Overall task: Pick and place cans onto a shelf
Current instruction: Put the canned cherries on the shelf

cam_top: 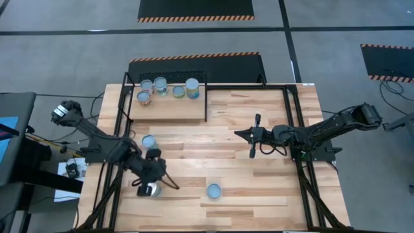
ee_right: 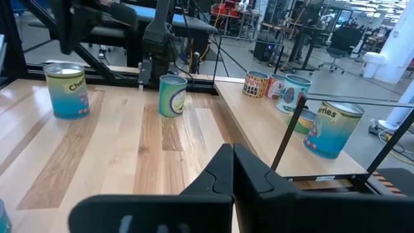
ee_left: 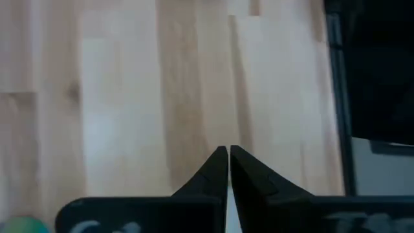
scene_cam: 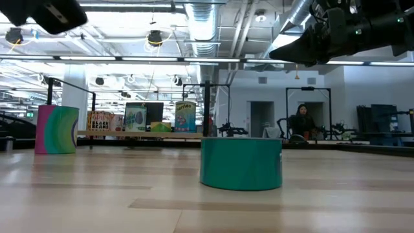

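At the table (cam_top: 259,181), my left pincer (cam_top: 149,188) hung well above the near-left part of the table, fingers pressed together tip to tip with nothing between them; in my left wrist view the two dark fingers (ee_left: 213,175) met above bare planks. Whether the silvery-topped can (cam_top: 153,189) beneath that pincer touched it, I could not tell from above. My right pincer (cam_top: 254,136) waited out over the middle-right of the table, its fingers (ee_right: 223,171) likewise brought together and empty.

The shelf (cam_top: 187,110), a raised light-wood platform in a thin black frame, stood at the far-left part of the table and carried five cans along its back edge: a pale-topped one (cam_top: 143,97), one with a patterned label (cam_top: 147,85), one beside it (cam_top: 160,84), a green-labelled one (cam_top: 178,91) and a taller blue one (cam_top: 192,87). Three cans lay off the shelf. One with a pale-blue top (cam_top: 149,141) stood on the table just in front of the shelf, near my left arm. Another, teal-sided (cam_top: 213,190), stood alone toward the near edge, well apart from both pincers; the low view showed it upright in the foreground (scene_cam: 241,163), with a pink-and-green can (scene_cam: 57,129) farther off at the left and a person (scene_cam: 301,121) seated in the room beyond.
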